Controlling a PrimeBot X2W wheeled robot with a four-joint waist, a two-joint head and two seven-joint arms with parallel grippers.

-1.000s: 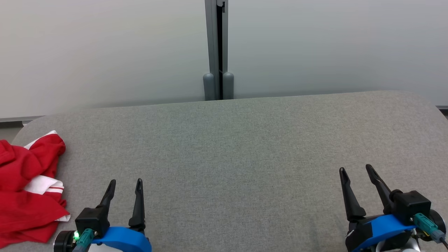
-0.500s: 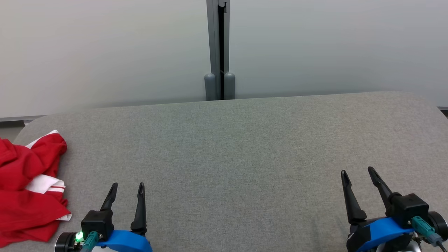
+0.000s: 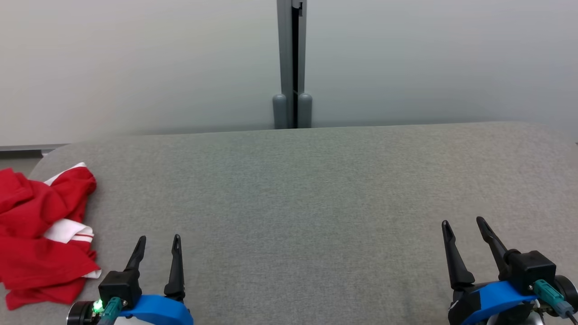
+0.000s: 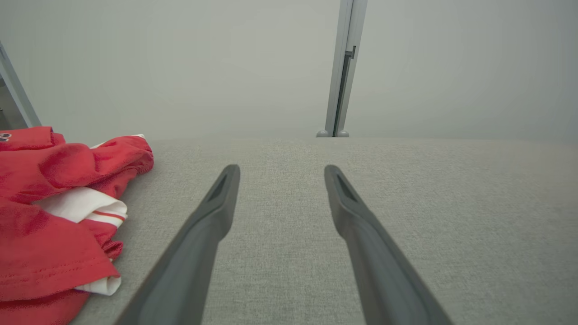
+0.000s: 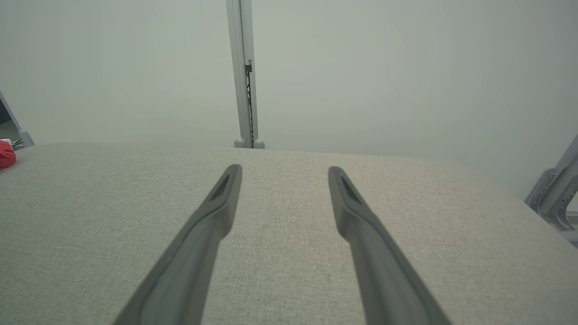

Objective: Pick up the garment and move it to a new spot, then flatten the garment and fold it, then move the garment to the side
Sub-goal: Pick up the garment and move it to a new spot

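Observation:
The garment [image 3: 40, 230] is red with white trim and lies crumpled at the left end of the grey cloth-covered table [image 3: 307, 189]. The left wrist view has the garment [image 4: 54, 207] at its left, a short way left of the fingers. My left gripper [image 3: 159, 240] hovers open at the lower left, just right of the heap, holding nothing. At the lower right my right gripper [image 3: 463, 223] is open and holds nothing, far from the cloth. A small red edge of the garment [image 5: 5, 154] peeks in at the far left of the right wrist view.
A pale wall with a grey vertical post [image 3: 292, 67] runs behind the table. The table's back corners are rounded. A grey metal frame [image 5: 555, 189] stands past the table's right end.
The whole head picture has shifted slightly to the right, so the camera moved. Both grippers stay open, and the garment lies as it did.

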